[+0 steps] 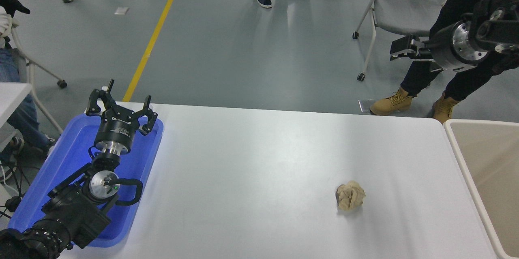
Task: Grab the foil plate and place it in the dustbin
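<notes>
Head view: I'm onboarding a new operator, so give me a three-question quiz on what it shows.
1. True or false: the crumpled tan paper ball lies in the flat blue plastic tray.
2. The left gripper sits over: A) the blue tray, B) the paper ball, C) the floor.
3. Fill in: the large beige plastic dustbin stands at the white table's ____ end, as the picture shows it.

Key: 1 false, the ball lies on the table, far from the tray. 2 A. 3 right.
</notes>
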You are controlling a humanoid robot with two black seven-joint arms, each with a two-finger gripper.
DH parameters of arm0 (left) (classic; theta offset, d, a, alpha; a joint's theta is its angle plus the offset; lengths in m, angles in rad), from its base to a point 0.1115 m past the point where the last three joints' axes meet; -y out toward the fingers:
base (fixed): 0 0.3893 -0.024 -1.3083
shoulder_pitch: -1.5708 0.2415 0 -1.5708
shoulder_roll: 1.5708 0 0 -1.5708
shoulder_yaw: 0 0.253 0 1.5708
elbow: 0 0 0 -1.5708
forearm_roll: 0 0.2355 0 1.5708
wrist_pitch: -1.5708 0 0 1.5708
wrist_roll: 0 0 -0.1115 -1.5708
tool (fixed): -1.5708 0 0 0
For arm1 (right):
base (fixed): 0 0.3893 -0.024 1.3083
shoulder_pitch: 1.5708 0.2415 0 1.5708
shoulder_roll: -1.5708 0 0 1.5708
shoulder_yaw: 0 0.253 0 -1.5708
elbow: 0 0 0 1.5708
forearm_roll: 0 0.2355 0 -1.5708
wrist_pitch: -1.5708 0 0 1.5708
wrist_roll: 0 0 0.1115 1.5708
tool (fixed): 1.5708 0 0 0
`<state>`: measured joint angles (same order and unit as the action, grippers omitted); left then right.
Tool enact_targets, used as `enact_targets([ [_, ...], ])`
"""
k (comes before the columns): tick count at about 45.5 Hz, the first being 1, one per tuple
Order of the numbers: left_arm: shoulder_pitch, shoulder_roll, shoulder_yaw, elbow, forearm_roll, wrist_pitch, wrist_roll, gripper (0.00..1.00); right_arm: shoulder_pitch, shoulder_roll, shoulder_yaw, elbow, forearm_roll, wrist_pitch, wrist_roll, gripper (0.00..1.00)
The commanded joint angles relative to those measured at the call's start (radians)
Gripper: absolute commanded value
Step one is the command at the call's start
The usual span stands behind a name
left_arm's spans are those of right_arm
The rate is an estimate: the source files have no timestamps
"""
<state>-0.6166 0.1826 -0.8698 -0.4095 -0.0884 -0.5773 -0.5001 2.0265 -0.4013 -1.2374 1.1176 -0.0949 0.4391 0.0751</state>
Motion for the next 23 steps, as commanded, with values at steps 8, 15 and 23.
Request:
enact_targets([
  [8,0.0,0.0,0.0,0.0,-0.001,0.001,0.0,1.0,0.132,0.007,-0.01,0.202,-0.028,0.191,0.002,1.0],
  [15,0.0,0.0,0.0,0.0,-0.001,0.001,0.0,1.0,0.141,0.018,-0.005,0.238,-0.029,0.211,0.002,1.0],
  [23,0.001,0.0,0.0,0.0,0.001,0.001,0.0,1.0,0.13,0.058,-0.005,0.252,-0.054,0.217,0.0,1.0],
])
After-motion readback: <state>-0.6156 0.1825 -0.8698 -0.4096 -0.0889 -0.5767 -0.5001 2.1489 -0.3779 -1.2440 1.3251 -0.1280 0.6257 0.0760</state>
